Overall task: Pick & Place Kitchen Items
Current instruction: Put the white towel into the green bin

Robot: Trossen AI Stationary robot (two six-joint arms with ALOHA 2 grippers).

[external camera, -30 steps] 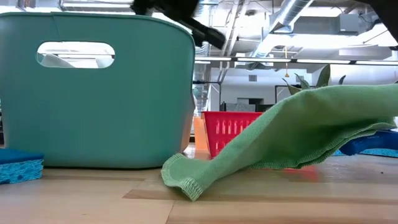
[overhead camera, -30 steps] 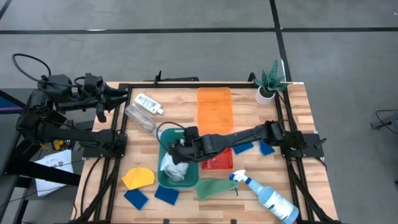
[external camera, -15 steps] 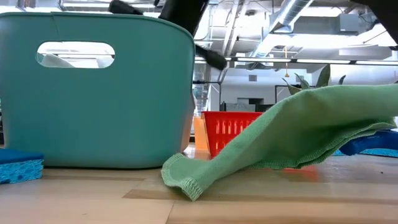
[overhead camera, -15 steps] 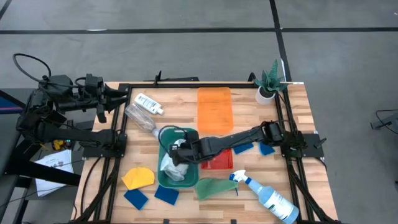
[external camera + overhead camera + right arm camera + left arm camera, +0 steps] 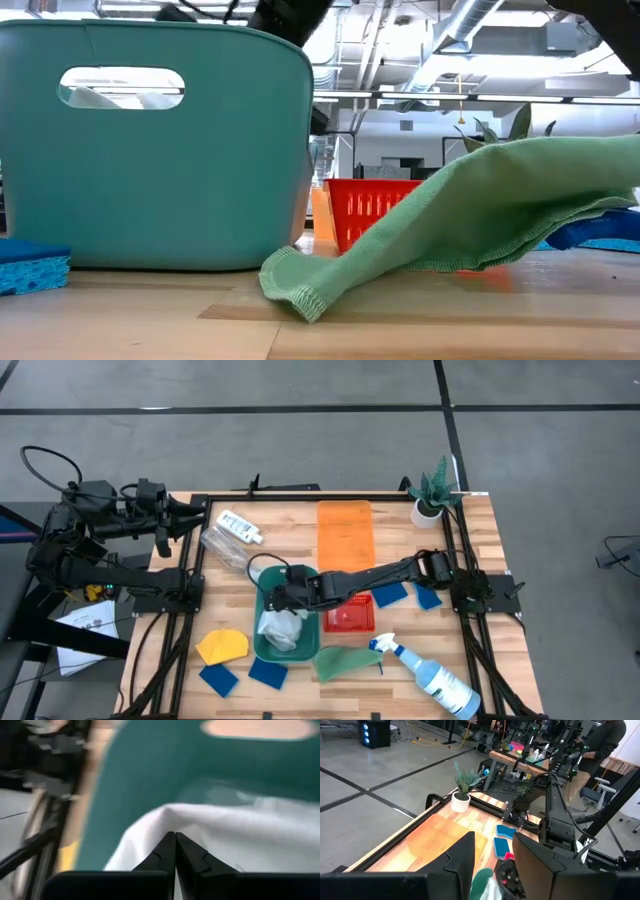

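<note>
Over the teal plastic bin (image 5: 262, 644), the right gripper (image 5: 279, 596) is hanging with fingers pressed together on the crumpled white cloth (image 5: 279, 628), pinching it. Work on this cloth looks unfinished; next it is probably needing to fetch the green cloth (image 5: 340, 661).

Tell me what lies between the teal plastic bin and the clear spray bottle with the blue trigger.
In the high view, the green cloth lies between the teal bin and the spray bottle.

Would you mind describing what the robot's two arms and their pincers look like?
Both arms are dark, nearly black, built from slim jointed segments. The left arm carries looping black cables at its base. The right arm is a long thin link ending in a bulkier wrist. The right pincer has two dark, angular fingers tapering to points. The left pincer has broad, flat black fingers. No markings show.
</note>
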